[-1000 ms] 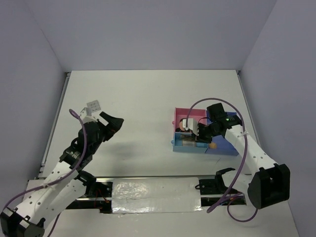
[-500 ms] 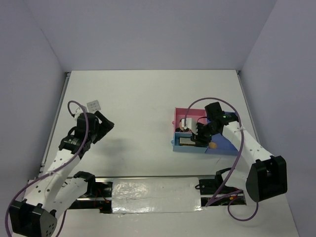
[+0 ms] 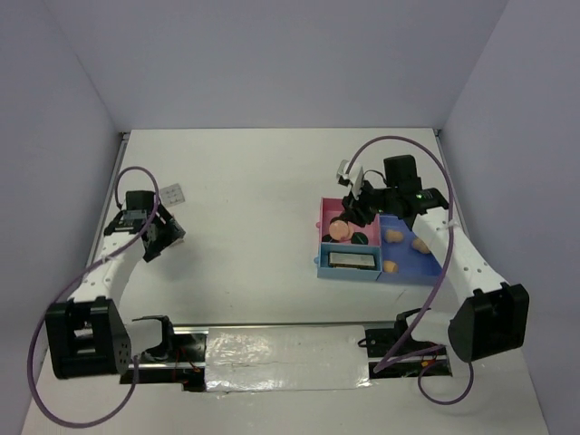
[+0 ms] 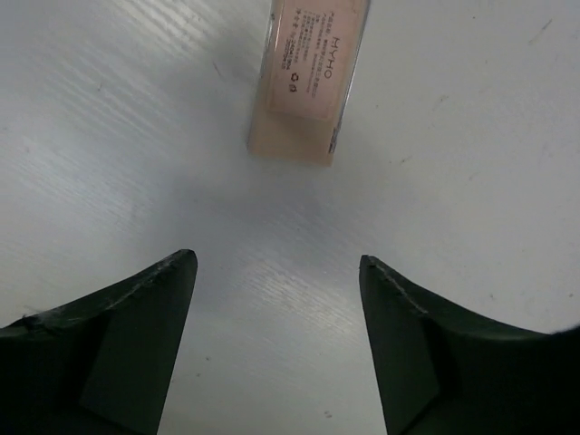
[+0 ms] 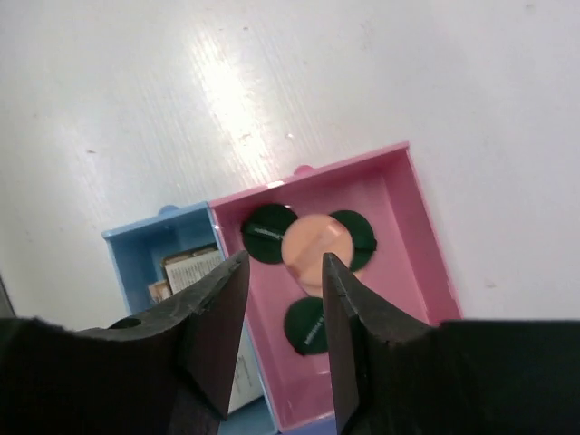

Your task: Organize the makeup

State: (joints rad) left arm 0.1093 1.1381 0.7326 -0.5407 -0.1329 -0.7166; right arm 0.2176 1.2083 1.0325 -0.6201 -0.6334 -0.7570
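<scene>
A peach rectangular palette (image 4: 308, 82) lies label side up on the white table, just ahead of my left gripper (image 4: 276, 263); it also shows in the top view as the palette (image 3: 172, 193). My left gripper (image 3: 161, 231) is open with only bare table between its fingers. My right gripper (image 5: 284, 258) hovers open and empty over the pink compartment (image 5: 426, 227), where three dark green discs (image 5: 269, 233) and a flat peach pad (image 5: 308, 246) lie. Peach sponges (image 3: 394, 235) sit in a blue compartment.
The pink-and-blue tray (image 3: 319, 265) stands right of centre, under my right gripper (image 3: 356, 208). Another palette (image 3: 352, 259) fills its front blue compartment. Walls close in the table at the left, back and right.
My left arm has swung left and back to the palette, its jaws narrowing a little. My right gripper has left the front blue compartment, where a palette now lies, and moved over the pink one.
</scene>
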